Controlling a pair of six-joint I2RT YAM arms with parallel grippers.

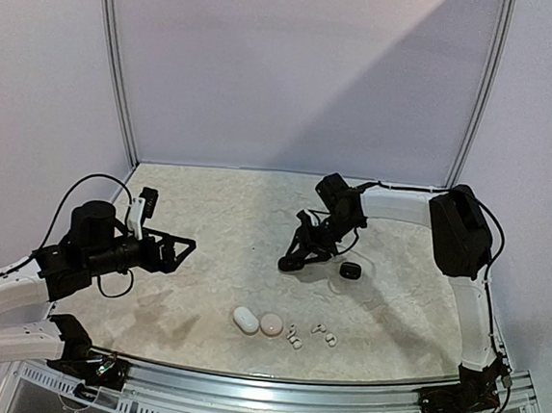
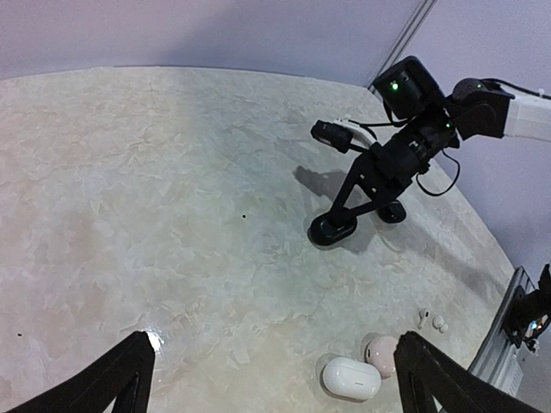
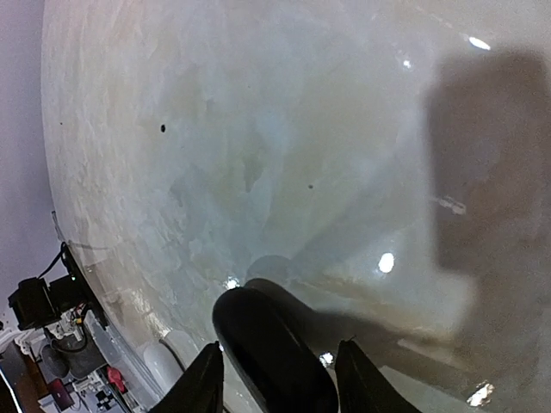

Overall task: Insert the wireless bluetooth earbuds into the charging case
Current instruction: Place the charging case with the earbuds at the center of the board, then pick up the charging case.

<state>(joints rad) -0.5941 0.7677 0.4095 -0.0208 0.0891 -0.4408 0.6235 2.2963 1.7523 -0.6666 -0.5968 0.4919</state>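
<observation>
Several tiny white earbuds (image 1: pixel 294 340) (image 2: pixel 424 317) lie loose near the front of the table, some a little further right (image 1: pixel 324 335). A black charging case (image 1: pixel 290 264) (image 2: pixel 331 228) (image 3: pixel 271 353) rests on the table between the fingers of my right gripper (image 1: pixel 294 258) (image 3: pixel 280 383). Those jaws are open, with a gap showing beside the case. A white case (image 1: pixel 245 320) (image 2: pixel 351 379) and a pink case (image 1: pixel 270 324) (image 2: pixel 381 354) lie side by side, left of the earbuds. My left gripper (image 1: pixel 183 251) (image 2: pixel 275 344) hangs wide open and empty above the table's left side.
A second black case (image 1: pixel 350 270) (image 2: pixel 392 211) lies just right of the right gripper. The table's raised front rail (image 1: pixel 290 382) runs close in front of the earbuds and pale cases. White walls enclose the back and sides.
</observation>
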